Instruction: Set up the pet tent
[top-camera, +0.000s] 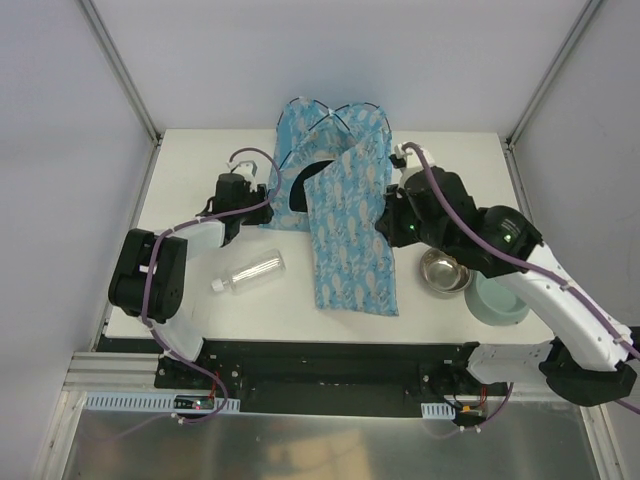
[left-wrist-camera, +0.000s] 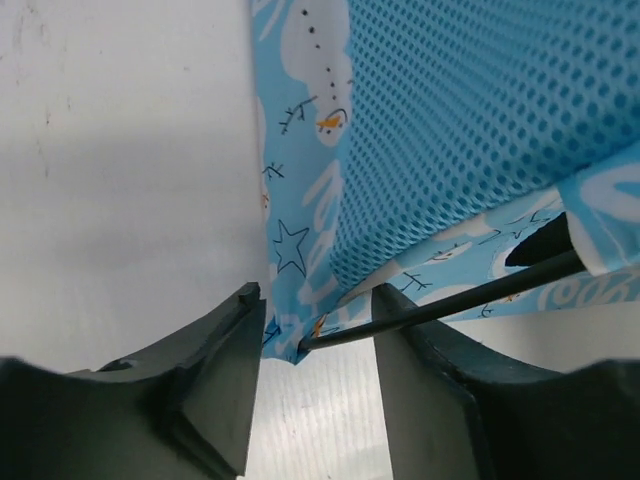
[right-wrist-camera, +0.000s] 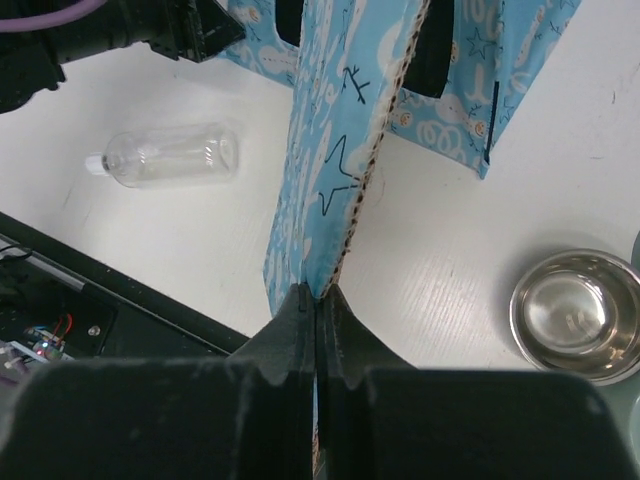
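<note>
Two grippers are flanking the pet tent, sitting at the table's far middle. At left, the left gripper is holding its jaws parted around the tent's corner and pole tip. Rightward, the right gripper is clamping the printed mat by its edge, near a steel bowl.

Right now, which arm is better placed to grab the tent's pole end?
Left, probably. The left gripper sits open around a corner of the pet tent and its black pole end; the right gripper is shut on the mat.
</note>
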